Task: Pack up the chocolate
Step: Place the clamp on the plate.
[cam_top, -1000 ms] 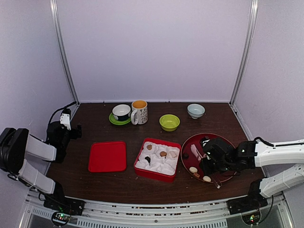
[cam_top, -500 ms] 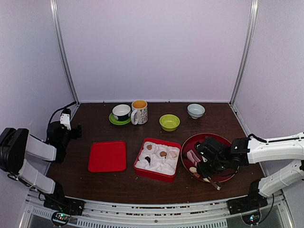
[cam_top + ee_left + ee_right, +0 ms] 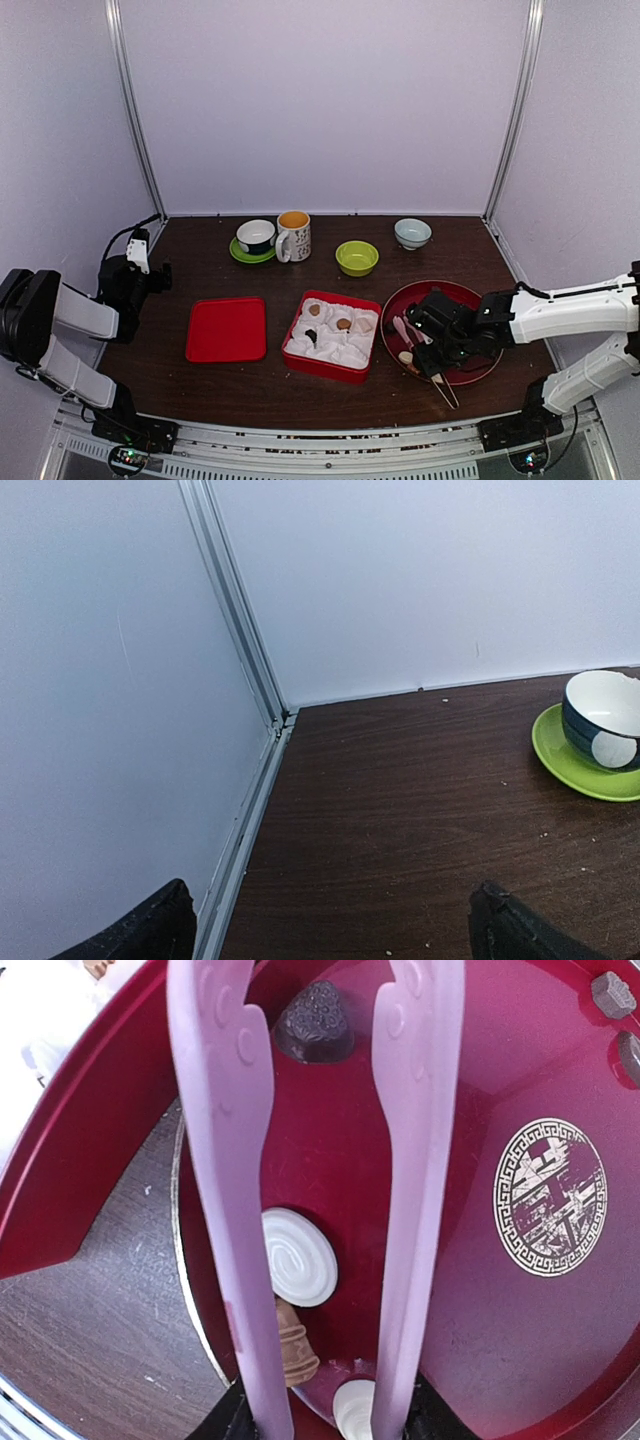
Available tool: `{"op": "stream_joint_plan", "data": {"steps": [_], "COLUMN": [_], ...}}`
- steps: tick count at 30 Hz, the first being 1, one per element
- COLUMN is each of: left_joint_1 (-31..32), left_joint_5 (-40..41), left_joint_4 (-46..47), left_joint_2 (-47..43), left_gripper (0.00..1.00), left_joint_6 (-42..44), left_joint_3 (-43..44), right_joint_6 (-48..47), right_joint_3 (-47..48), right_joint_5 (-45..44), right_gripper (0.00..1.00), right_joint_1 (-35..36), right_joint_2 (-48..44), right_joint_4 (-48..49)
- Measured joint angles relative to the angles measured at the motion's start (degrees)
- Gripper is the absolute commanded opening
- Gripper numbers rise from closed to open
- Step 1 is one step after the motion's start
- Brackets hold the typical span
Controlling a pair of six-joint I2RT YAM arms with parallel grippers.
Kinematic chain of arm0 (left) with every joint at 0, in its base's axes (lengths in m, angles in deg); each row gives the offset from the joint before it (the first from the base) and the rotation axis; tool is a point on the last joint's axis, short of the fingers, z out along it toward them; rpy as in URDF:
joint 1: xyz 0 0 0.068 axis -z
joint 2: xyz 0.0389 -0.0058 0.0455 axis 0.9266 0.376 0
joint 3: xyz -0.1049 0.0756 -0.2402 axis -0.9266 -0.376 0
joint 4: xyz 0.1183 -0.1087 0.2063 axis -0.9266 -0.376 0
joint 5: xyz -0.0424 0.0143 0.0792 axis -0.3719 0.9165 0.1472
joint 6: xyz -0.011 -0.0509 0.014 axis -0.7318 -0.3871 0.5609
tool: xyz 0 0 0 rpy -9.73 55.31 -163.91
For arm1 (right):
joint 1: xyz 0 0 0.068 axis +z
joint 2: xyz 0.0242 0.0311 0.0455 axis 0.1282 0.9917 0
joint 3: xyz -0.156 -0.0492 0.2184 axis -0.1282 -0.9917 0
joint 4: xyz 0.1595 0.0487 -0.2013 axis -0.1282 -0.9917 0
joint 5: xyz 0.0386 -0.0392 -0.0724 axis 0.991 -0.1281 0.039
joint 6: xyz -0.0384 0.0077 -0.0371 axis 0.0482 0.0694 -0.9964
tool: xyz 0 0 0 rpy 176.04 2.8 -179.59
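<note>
My right gripper (image 3: 325, 1422) clamps the pink tongs (image 3: 215, 1160), whose 2 arms straddle a dark chocolate (image 3: 298, 1257) on the red plate (image 3: 500, 1360). Squeezing off-centre could flick it away. My left gripper (image 3: 330, 932) gapes, empty.

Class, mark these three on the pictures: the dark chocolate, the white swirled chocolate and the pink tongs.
dark chocolate (image 3: 313, 1022), right wrist view, its textured top.
white swirled chocolate (image 3: 300, 1257), right wrist view, centre of its swirl.
pink tongs (image 3: 222, 1160), right wrist view, middle of one arm.
</note>
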Motion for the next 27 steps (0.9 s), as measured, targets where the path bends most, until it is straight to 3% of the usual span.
{"op": "stream_joint_plan", "data": {"steps": [27], "left_joint_1": [0.0], "left_joint_5": [0.0], "left_joint_4": [0.0], "left_joint_2": [0.0], "left_gripper": [0.98], "left_joint_6": [0.0], "left_joint_3": [0.0], "right_joint_6": [-1.3], "right_joint_3": [0.3], "right_joint_5": [-0.5], "right_gripper": [0.48], "right_joint_1": [-4.3], "right_joint_2": [3.9], "right_joint_4": [2.4]}}
